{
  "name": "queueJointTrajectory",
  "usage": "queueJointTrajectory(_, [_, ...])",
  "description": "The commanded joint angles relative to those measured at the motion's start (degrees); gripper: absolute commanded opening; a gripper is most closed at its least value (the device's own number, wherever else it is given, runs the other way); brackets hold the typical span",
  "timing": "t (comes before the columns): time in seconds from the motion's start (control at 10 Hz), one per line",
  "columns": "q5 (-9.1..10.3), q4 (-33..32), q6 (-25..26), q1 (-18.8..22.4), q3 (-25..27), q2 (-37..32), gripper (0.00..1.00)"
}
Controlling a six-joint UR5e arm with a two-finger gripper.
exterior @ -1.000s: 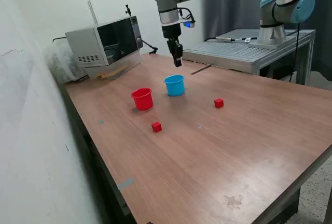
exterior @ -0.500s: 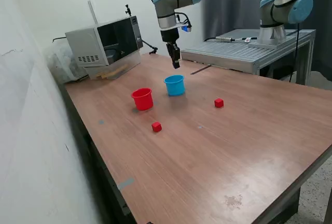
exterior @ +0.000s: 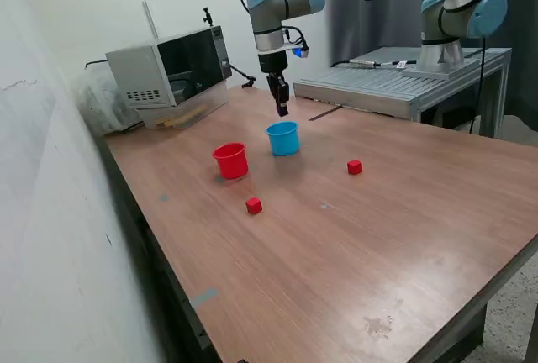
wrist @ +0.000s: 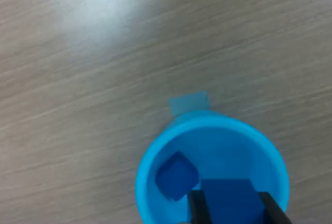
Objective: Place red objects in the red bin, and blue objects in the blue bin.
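Inside the small round light-blue plastic cup [wrist: 212, 169] a tiny dark blue cube [wrist: 177, 176] lies loose on the bottom. A second dark blue cube [wrist: 231, 199] sits clamped between the two dark fingers [wrist: 197, 208] of the gripper [wrist: 232, 209], which hangs directly above the cup's open mouth in the wrist view. A small pale blue patch [wrist: 189, 102] lies on the desk, touching the outside of the cup's rim as seen from the wrist.

In the exterior view the light-blue cup [exterior: 283, 138] stands upright on the brown wooden desk [exterior: 403, 237], with the gripper [exterior: 282, 108] pointing down just above it. Just beside it, toward the exterior view's left, stands the small round red plastic cup [exterior: 230, 160], also upright. One tiny solid red cube [exterior: 253, 205] lies on the desk near the red cup, closer to the camera. The other tiny red cube [exterior: 355, 166] lies toward the exterior view's right of the blue cup, well apart from the first.

At the desk's far corner sits a grey microwave oven [exterior: 168, 65]. Beyond the desk, the robot arm's base stands on a grey metal table [exterior: 403, 77].
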Motion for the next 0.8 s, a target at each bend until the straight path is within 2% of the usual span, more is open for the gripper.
queueJointTrajectory(0.0, [0.04,0.01,-0.01,0.10,0.08,-0.01,1.00])
queueJointTrajectory(0.3, [-0.05,0.45,-0.19,1.41,0.43,-3.94,1.00])
queueJointTrajectory(0.5, [-0.05,2.98,-0.19,7.19,1.21,-9.83,1.00])
queueJointTrajectory(0.7, [-0.05,6.59,0.07,14.65,2.97,-14.58,1.00])
